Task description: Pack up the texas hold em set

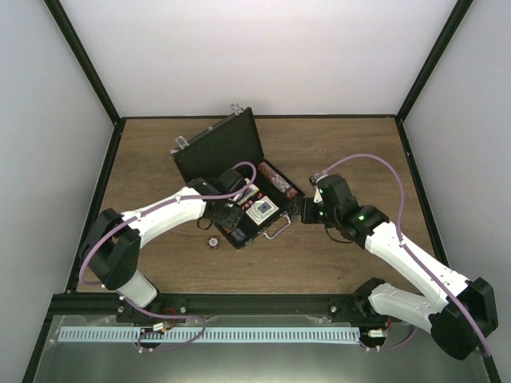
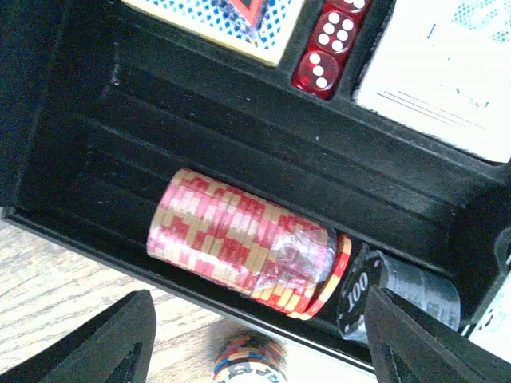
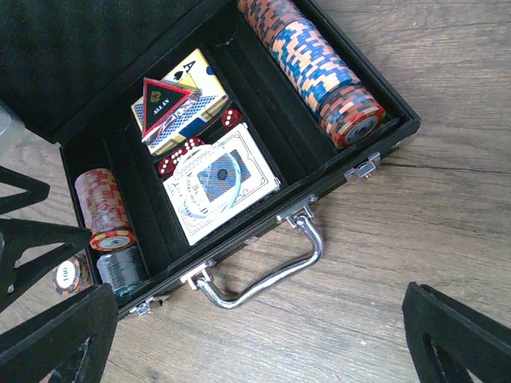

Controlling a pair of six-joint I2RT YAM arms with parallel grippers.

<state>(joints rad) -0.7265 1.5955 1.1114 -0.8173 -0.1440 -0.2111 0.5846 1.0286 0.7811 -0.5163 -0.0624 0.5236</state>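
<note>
The black case [image 1: 209,152] lies open, lid back, silver handle [image 3: 267,270] facing me. Inside are two card decks [image 3: 217,182], a red-black triangle [image 3: 164,100], red dice [image 2: 326,44], long blue-orange chip stacks [image 3: 319,72], a red-tan chip stack [image 2: 239,247] and black chips [image 2: 357,299]. One loose chip [image 1: 213,242] lies on the table outside the case's front wall; it also shows in the left wrist view [image 2: 249,363]. My left gripper [image 1: 229,226] hovers open above the red-tan stack and the loose chip. My right gripper [image 1: 298,211] is open and empty beside the handle.
The wooden table [image 1: 351,152] is walled in white at the back and sides. A black frame rail [image 1: 263,303] runs along the near edge. The raised lid [image 3: 88,56] stands at the case's far side.
</note>
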